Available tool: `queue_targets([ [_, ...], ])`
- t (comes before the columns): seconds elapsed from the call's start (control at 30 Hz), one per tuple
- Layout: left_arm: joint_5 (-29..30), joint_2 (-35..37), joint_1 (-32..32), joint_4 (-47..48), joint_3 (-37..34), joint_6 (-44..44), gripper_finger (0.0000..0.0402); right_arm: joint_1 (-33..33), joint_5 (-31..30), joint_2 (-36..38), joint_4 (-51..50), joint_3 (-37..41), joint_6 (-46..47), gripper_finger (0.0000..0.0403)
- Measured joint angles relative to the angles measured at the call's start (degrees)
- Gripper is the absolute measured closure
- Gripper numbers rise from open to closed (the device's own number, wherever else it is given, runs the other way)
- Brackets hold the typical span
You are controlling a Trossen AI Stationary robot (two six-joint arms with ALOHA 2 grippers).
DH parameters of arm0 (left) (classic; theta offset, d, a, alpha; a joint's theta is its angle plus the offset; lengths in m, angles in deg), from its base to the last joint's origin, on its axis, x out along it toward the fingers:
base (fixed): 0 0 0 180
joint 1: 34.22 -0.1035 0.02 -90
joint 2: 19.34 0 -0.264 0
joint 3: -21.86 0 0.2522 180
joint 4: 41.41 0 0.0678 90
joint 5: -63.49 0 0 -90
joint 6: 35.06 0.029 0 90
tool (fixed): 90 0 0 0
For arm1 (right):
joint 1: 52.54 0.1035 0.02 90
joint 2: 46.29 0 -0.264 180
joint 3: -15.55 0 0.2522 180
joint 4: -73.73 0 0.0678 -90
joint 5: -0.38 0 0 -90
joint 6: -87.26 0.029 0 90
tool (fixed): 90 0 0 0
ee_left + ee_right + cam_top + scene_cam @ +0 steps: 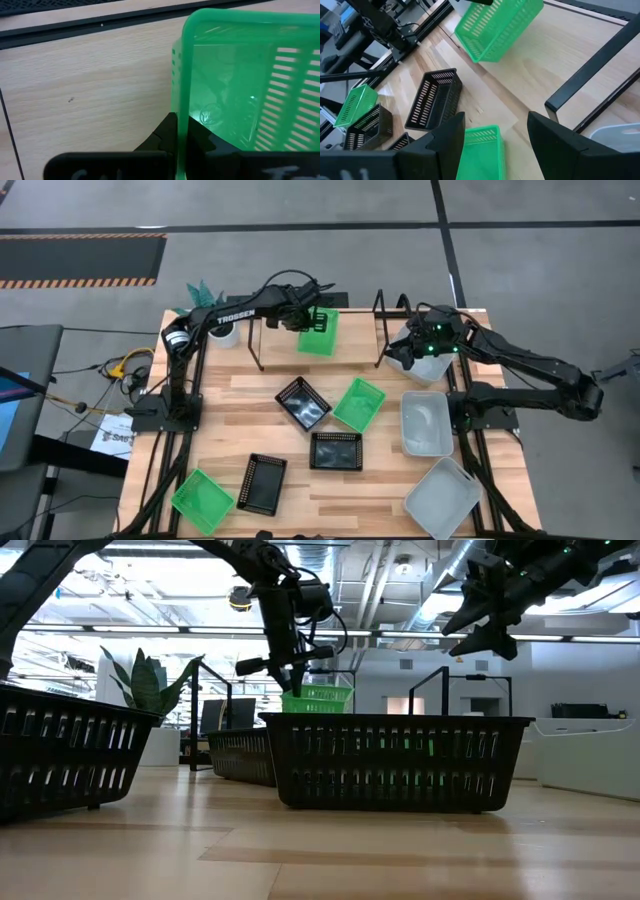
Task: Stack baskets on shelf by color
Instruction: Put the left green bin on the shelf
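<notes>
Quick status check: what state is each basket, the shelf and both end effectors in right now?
Left end effector: shut on held green basket, over the shelf.
Right end effector: open, empty, over the shelf's right end.
Two loose green baskets: on the table.
Three black baskets: on the table, unstacked.
White baskets: three on the table, unstacked.

you've got two matte black arms, tubular links with chunky joint housings. left arm has "trossen" in white letters along its link, a silver-and-black round joint near its base, and black cables looping over the wrist. right arm shows green leds lit at the wrist end. the right gripper has flat, angular black fingers. each base is a black block.
</notes>
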Motion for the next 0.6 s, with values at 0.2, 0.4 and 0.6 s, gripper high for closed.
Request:
queue_targets([
  [0.2,0.00,0.00,0.04,-0.22,0.00,-0.40,0.0401,0.00,0.01,0.01,0.00,0.00,0.02,0.0165],
  [0.4,-0.01,-0.02,0.04,-0.54,0.00,-0.69,0.0401,0.02,0.02,0.01,-0.02,0.00,0.06,0.0165],
  [0.6,-0.02,-0.02,0.10,-1.13,0.00,-0.71,0.0401,0.02,0.02,0.01,-0.02,0.00,0.17,0.0165],
])
